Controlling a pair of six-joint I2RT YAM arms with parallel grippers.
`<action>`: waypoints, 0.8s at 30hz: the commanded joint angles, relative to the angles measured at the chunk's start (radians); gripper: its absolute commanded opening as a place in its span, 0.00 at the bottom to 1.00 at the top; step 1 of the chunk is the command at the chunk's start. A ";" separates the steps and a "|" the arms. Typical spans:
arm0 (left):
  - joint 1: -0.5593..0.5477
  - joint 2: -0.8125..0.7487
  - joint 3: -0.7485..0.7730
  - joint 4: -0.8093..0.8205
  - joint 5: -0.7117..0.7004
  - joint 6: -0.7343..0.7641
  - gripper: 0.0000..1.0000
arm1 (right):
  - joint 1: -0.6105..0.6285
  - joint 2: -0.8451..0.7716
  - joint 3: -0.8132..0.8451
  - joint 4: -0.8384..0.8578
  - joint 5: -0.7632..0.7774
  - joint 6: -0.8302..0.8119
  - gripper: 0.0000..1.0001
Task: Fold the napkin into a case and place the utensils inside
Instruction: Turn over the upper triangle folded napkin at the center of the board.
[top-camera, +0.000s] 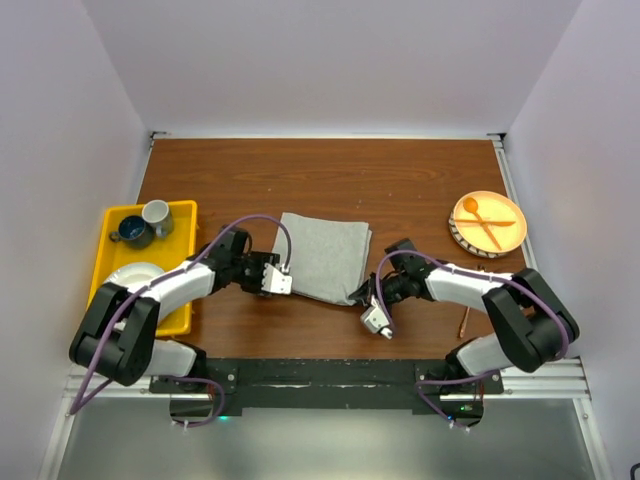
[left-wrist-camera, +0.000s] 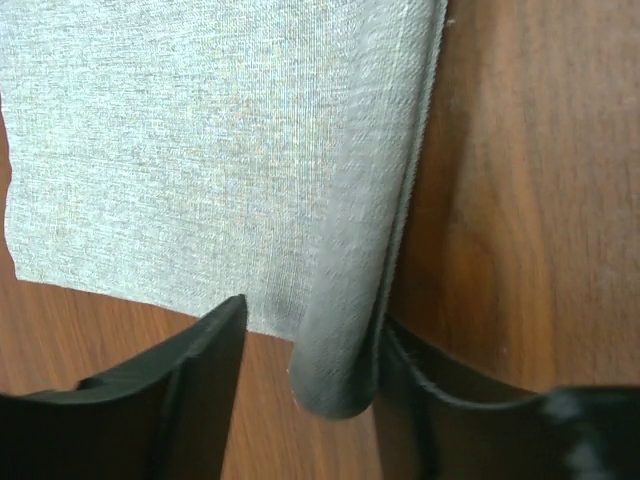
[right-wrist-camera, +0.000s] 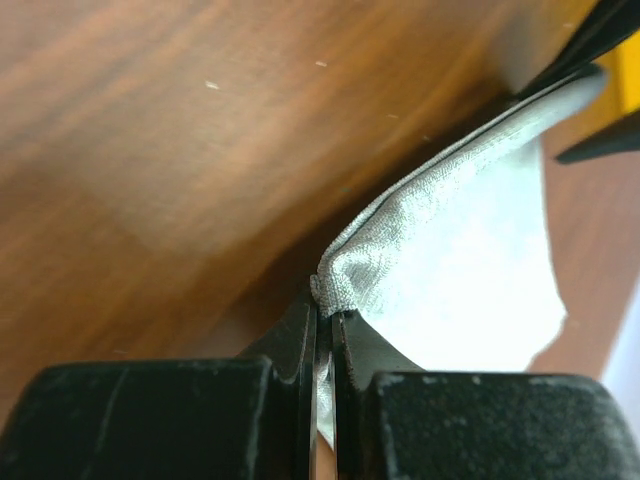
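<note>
Light-grey square cloth napkin (top-camera: 325, 255) lies mid-table on the brown wooden table (top-camera: 400, 170), folded over, doubled edge on its right side. It is not yet a narrow case.

Left gripper (left-wrist-camera: 312, 315): jaws apart, straddling the rolled fold edge without pinching it, probably so the fold settles flat. Right gripper (right-wrist-camera: 325, 310): clamped tight on the napkin's near right corner, lifting it slightly, likely to anchor or pull for the next fold.

Slim copper-coloured metal spoon (top-camera: 464, 322) waits on the table beside the right arm, well apart from the cloth.

Counts:
- 1 napkin
- 1 copper spoon visible
- 1 yellow plastic tray (top-camera: 185, 212)
- 2 mugs
- 1 white dish
- 1 round orange plate (top-camera: 512, 238) with 2 orange utensils, crossed
</note>
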 joint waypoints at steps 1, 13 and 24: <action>0.007 -0.054 0.000 -0.202 0.046 0.026 0.62 | 0.015 0.025 0.024 -0.089 0.001 -0.197 0.00; 0.046 -0.223 -0.018 -0.441 0.098 0.101 0.71 | 0.020 -0.115 0.016 -0.131 0.004 -0.152 0.60; -0.044 -0.210 0.117 -0.207 0.195 -0.319 0.49 | 0.016 -0.449 0.154 -0.105 0.295 0.961 0.71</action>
